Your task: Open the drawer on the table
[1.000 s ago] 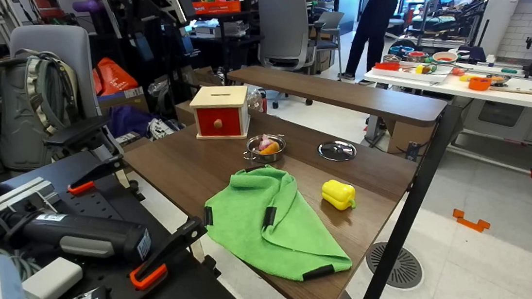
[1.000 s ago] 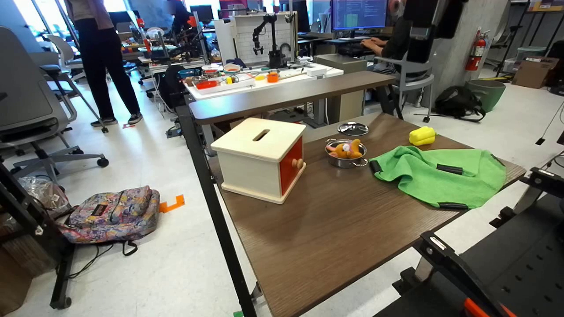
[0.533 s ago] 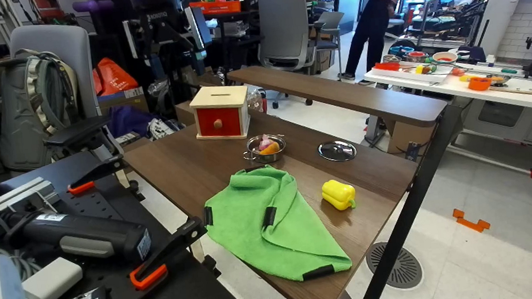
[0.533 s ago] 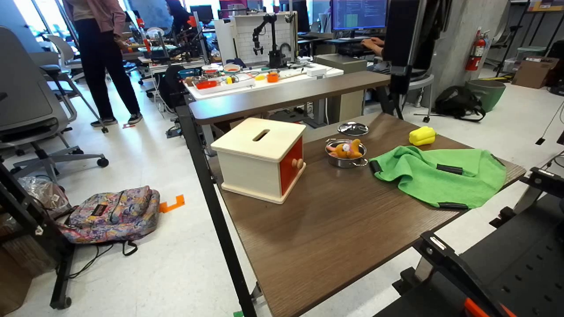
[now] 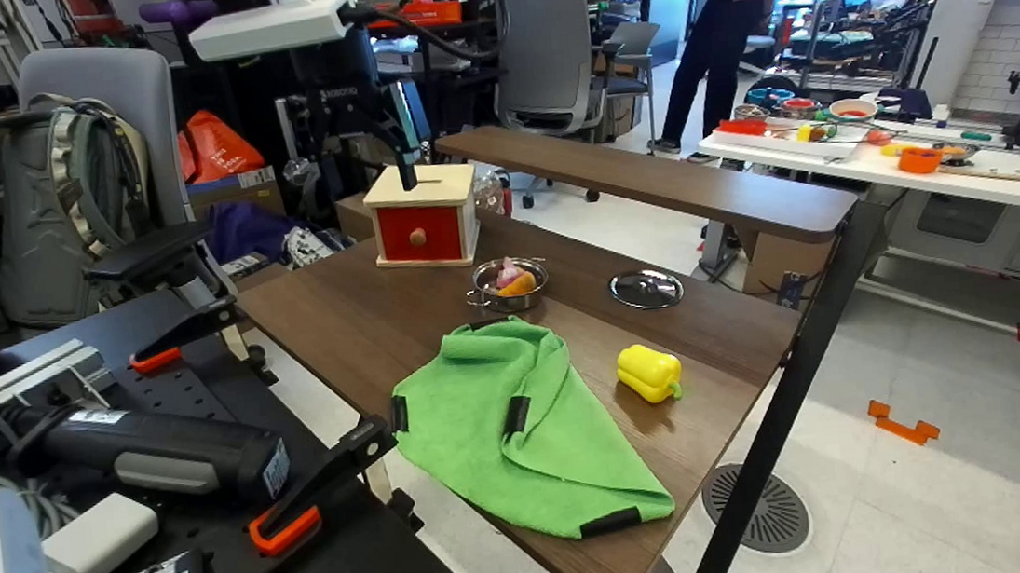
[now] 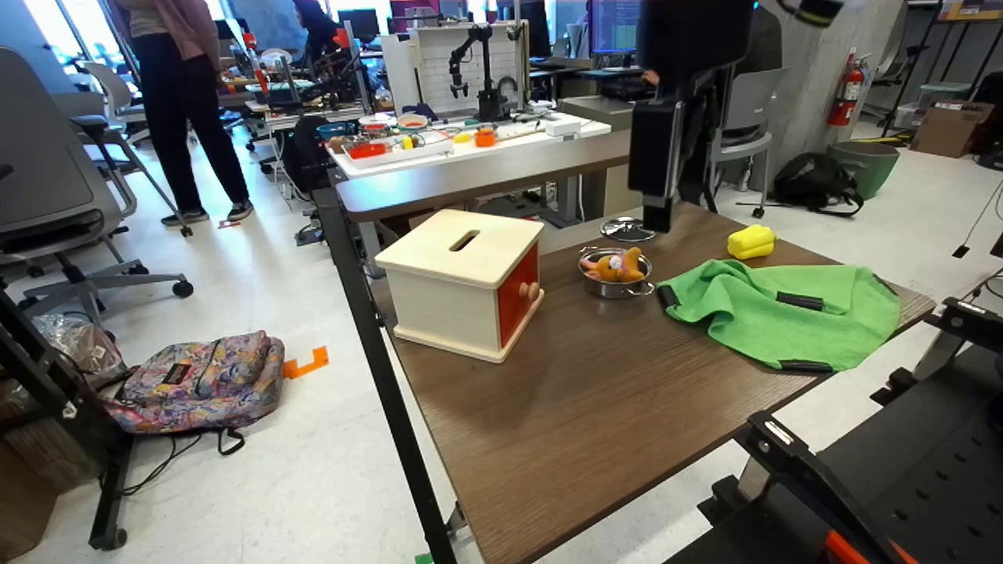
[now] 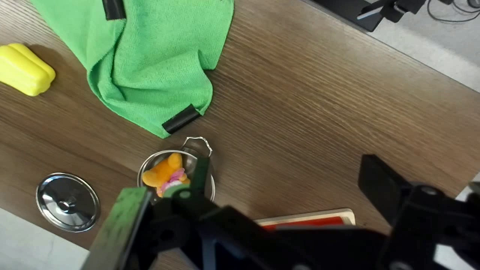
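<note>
Since a moment earlier, the Robotiq gripper [image 7: 285, 168] has been lowered above the wood-grained table [image 6: 611, 439], its fingers [image 7: 378, 183] spread apart. The red drawer [image 5: 442, 234], with a round wooden knob [image 6: 530, 291], is seated flush in a pale, slotted wooden box [image 6: 447, 305], unmoved near the table's end. A fuzzy green cloth [image 5: 536, 462] is crumpled beside a shiny metal pot [image 6: 615, 290].

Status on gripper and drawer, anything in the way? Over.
Gripper open, holding nothing. Drawer shut, knob untouched. Pot near front, to one side, probably not blocking.

Drawer [image 7: 315, 221] — partly hidden behind the end effector [image 7: 285, 165], wrist view.
</note>
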Motion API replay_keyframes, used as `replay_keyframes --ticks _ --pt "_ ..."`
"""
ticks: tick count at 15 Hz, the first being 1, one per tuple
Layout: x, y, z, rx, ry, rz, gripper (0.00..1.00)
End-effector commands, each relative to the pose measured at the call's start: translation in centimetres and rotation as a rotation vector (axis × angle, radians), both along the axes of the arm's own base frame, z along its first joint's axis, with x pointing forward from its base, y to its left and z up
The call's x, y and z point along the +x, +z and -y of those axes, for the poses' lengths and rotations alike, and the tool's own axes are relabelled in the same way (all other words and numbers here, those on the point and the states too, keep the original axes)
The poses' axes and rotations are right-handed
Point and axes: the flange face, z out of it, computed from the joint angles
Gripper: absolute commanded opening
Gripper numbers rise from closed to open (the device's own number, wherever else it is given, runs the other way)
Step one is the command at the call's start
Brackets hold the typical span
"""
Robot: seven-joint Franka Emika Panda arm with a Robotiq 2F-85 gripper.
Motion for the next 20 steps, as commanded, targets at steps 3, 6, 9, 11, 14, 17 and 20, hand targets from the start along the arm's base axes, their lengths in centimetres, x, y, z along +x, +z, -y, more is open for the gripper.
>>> replay_keyframes --ticks 3,6,9,11,14,17,20 --pt "3.5 -4.0 -0.9 0.037 0.058 0.016 1.0" --pt "4.5 -6.1 -1.2 0.065 0.077 0.016 1.0" --pt "5.5 -7.9 -1.7 0.086 0.083 0.033 1.0" --pt "5.9 -9.1 -2.0 0.095 0.088 0.047 1.0" --pt "6.1 -10.6 -2.5 0.12 0.094 0.093 1.0" --pt "5.9 -11.8 -3.0 0.152 0.11 0.136 1.0" --pt "6.0 -12.6 -3.5 0.17 0.115 0.153 1.0"
